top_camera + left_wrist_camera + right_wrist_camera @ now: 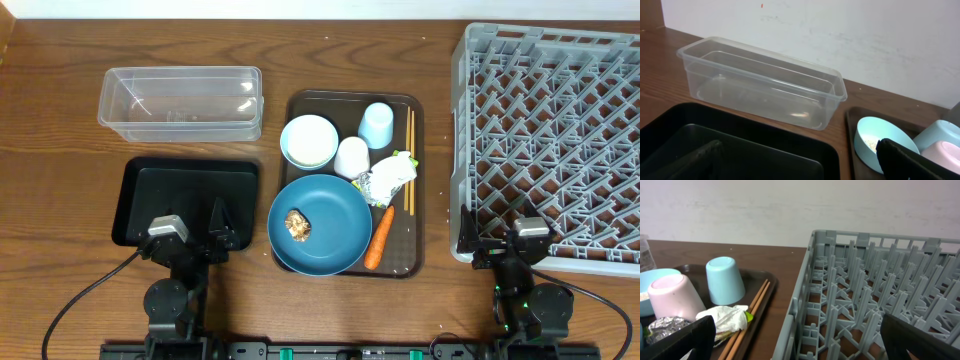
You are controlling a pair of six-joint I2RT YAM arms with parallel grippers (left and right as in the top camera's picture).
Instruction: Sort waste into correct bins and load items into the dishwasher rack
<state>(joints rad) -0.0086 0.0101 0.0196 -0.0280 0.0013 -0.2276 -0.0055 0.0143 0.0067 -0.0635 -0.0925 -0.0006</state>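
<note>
On the brown serving tray [415,105] lie the large dark blue bowl [330,215] with a brown food lump [297,225], an orange carrot [379,238], a crumpled wrapper [388,178], chopsticks [410,160], a white cup [352,158], a pale blue cup [377,125] and a small pale blue bowl [309,140] holding rice grains [871,142]. The clear tub [180,100] and black tray [185,195] are left of it, the grey dishwasher rack [555,140] right. My left gripper [194,226] hangs open over the black tray's near edge. My right gripper [503,243] is open at the rack's near left corner.
A white wall runs behind the table's far edge. Bare wood shows between the serving tray and the rack [875,290], and in front of the black tray [740,145]. The clear tub [762,82] holds nothing.
</note>
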